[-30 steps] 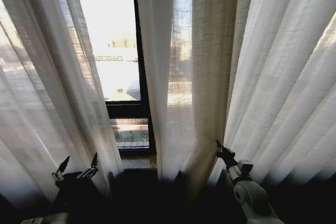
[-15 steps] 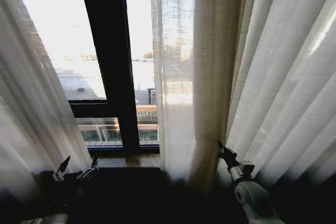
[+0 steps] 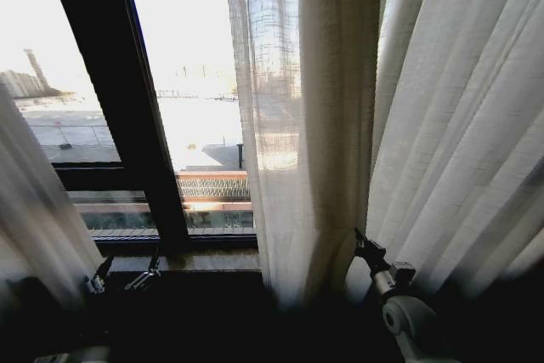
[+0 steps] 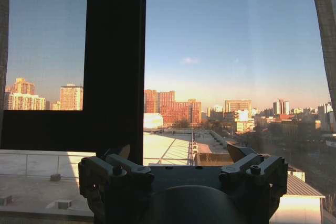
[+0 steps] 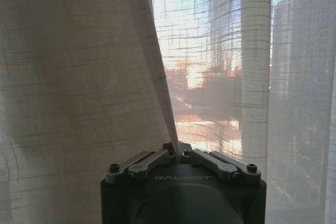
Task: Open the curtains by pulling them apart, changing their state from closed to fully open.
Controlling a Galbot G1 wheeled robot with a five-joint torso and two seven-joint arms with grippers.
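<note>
Window: black frame [image 3: 127,116], bright daylight
Outside: rooftops [image 4: 173,148], red buildings [image 4: 170,106], blue sky
Sill: dark

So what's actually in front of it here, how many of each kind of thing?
Curtain panels: 2, left curtain and right curtain
Grippers: 2, left gripper and right gripper
Black window frame: 1
Total: 5

The head camera looks forward and down at the window frame [image 3: 127,116] and curtains [image 3: 408,116] from close by. The left wrist camera faces straight out through the glass beside that frame [image 4: 115,61]. The right wrist camera sits pressed against the curtains [image 5: 73,87].
</note>
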